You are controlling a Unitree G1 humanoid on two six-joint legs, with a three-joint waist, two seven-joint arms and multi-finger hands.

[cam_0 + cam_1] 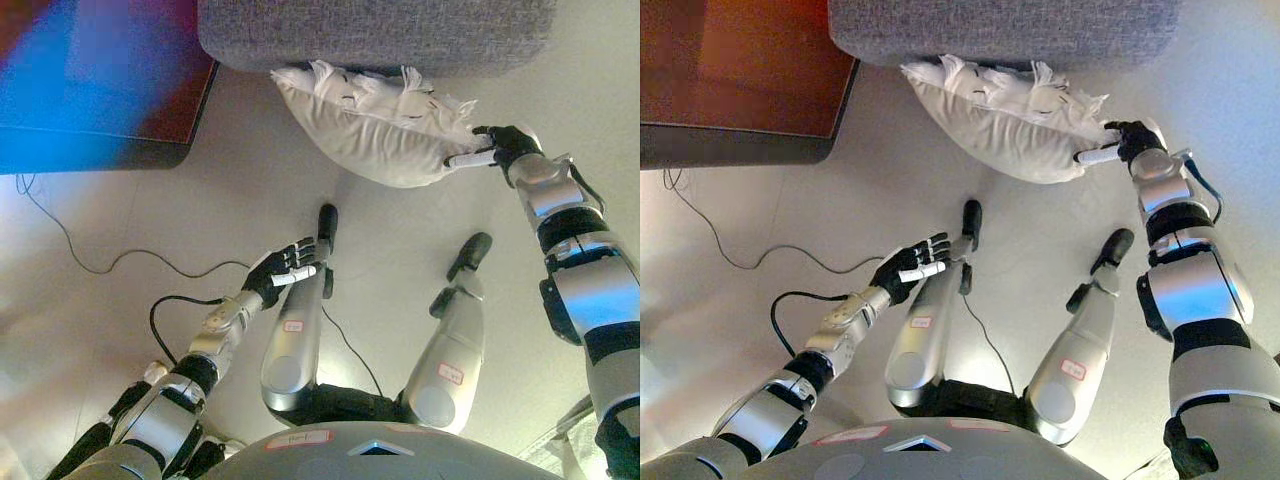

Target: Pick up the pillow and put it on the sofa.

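Observation:
A white pillow (375, 125) with a ruffled top edge lies on the floor, leaning against the front of a grey sofa (375, 33) at the top of the view. My right hand (498, 146) is at the pillow's right corner, with its fingers spread at the edge of the pillow. My left hand (282, 273) is open with fingers spread, held above the floor well below and left of the pillow, touching nothing.
A dark low table (740, 90) with a reddish top stands at the upper left beside the sofa. A thin cable (90, 262) runs across the pale floor at the left.

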